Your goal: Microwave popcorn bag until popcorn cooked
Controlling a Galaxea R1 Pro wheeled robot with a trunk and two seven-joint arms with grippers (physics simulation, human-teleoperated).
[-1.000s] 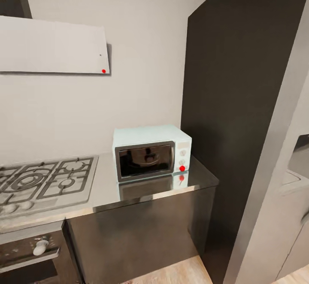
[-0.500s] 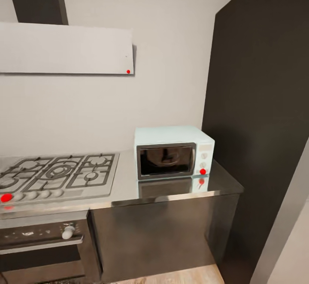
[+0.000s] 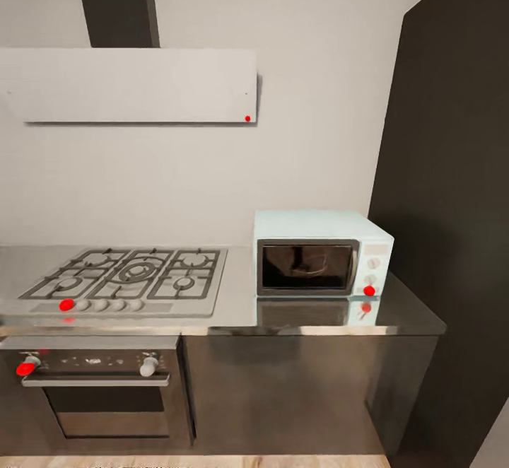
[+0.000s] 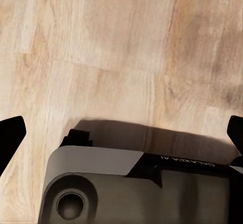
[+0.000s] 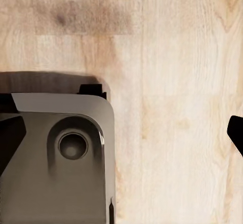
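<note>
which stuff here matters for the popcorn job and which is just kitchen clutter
For the job:
- microwave, door shut, on the countertop
- countertop, grey steel worktop

Just there:
- gas hob, to the left of the microwave
- built-in oven, under the hob
- extractor hood, on the wall above the hob
- wooden floor, under both wrist cameras

Head view: the tabletop (image 3: 233, 312) is cut by the frame edge at 9 o'clock, and the microwave (image 3: 322, 252) interior is unreadable behind dark glass, its knob markings too small to tell. Left gripper (image 4: 121, 133) and right gripper (image 5: 121, 133): only dark fingertip slivers at the wrist frames' edges. The grey robot base (image 4: 136, 188) is cropped.
</note>
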